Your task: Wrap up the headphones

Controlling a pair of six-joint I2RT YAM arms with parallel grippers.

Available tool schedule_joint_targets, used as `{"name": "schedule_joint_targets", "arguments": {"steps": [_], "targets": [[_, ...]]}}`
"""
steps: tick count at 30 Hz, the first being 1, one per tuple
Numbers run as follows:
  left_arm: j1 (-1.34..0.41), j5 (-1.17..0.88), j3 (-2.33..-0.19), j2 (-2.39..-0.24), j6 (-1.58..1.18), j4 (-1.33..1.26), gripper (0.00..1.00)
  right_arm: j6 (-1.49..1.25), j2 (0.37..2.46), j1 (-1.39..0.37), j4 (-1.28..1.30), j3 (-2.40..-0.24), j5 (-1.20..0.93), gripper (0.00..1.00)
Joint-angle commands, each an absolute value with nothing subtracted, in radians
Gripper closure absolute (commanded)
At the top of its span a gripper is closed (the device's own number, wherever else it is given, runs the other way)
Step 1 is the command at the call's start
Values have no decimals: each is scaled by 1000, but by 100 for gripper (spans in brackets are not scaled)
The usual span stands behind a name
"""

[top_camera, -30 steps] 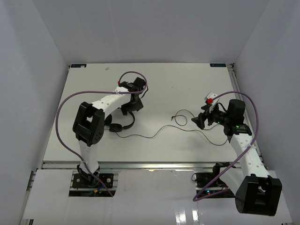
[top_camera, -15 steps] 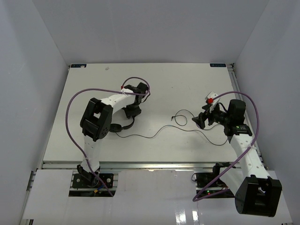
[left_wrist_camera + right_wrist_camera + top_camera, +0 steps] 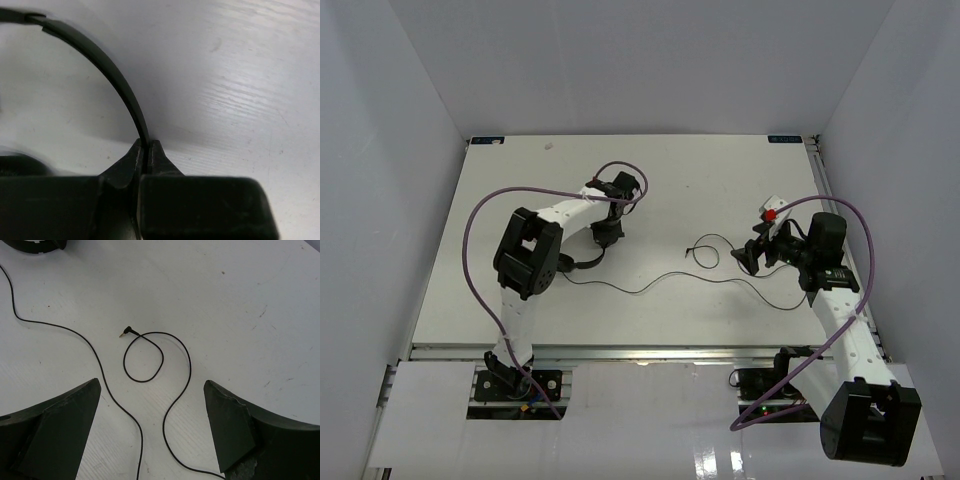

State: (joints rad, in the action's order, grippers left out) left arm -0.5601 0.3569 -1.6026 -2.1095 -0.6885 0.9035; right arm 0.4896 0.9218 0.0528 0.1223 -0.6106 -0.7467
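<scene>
One pair of headphones [image 3: 582, 262] is on the table [image 3: 720, 170], its thin headband [image 3: 115, 75] nipped between the closed fingers of the left pincer [image 3: 146, 145]. One black cord [image 3: 650, 283] trails right from the headphones and ends in a single loop with one plug [image 3: 125, 331]. The right pincer [image 3: 151, 385] hangs over that loop, well right of the headphones, spread wide and holding nothing. Since a second ago the left arm's elbow has swung closer to the headphones; the right arm has not moved
</scene>
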Motion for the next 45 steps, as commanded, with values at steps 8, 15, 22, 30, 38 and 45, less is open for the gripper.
{"name": "schedule_joint_targets", "arguments": {"steps": [8,15,22,30,38,45], "targets": [[-561,-376,-1605,-1721,-375,555,100,487,909,58,90,-615,-767,10],[-463,-831,-1465,-1553,-654,121,100,662,919,58,182,-606,-1064,10],[-313,-1161,-1069,-1461,-1310,-854,100,499,1039,-66,26,-714,-1117,10],[-240,-1220,-885,-1479,-1447,-1055,100,299,1250,-354,-92,-916,-909,10],[-139,-1272,-682,-1724,-1618,-1448,100,335,1209,-344,-113,-803,-865,10],[-69,-1278,-706,-1962,-1863,-1815,100,336,1172,-332,-119,-750,-875,10]]}}
